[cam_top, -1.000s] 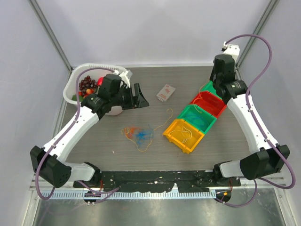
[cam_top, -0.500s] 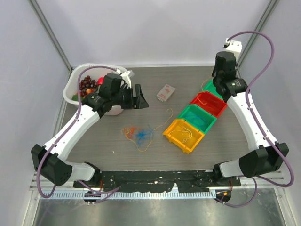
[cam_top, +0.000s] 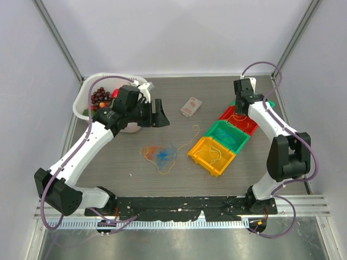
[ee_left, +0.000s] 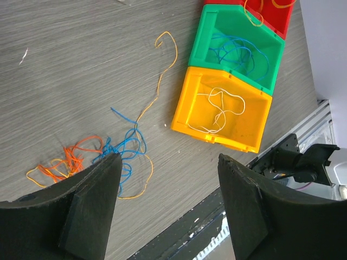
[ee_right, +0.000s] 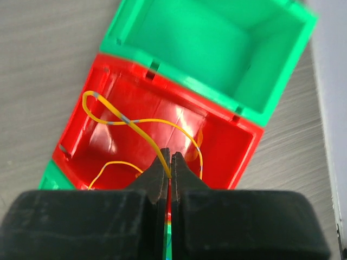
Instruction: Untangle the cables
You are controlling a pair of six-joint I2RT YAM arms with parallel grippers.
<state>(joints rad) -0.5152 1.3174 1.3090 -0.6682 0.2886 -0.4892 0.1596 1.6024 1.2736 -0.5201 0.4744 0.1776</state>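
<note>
Cables (cam_top: pixel 160 154) lie in a loose tangle on the table (cam_top: pixel 179 179) between the two arms, with blue and orange strands crossing. One orange-yellow strand (ee_left: pixel 159 84) trails out of the tangle toward the bins.

Further cables sit in the row of bins to the right:
- a white cable (ee_left: pixel 219 105) in the yellow bin (ee_left: pixel 181 111)
- a blue cable (ee_left: pixel 238 54) in the green bin (ee_left: pixel 199 38)
- a yellow cable (ee_right: pixel 152 120) in the red bin (ee_right: pixel 227 146)

The right gripper (ee_right: pixel 169 162) hangs over the red bin with its fingers pressed together. The yellow cable runs into the tips and appears pinched there, though the contact point is very small.

The left gripper (ee_left: pixel 169 179) hangs above the table on the far side of the tangle. Its fingers are wide apart and hold nothing.

A white basket (cam_top: pixel 81 95) of fruit stands at the far left. A small white card (cam_top: pixel 191 106) lies near the table's middle.
</note>
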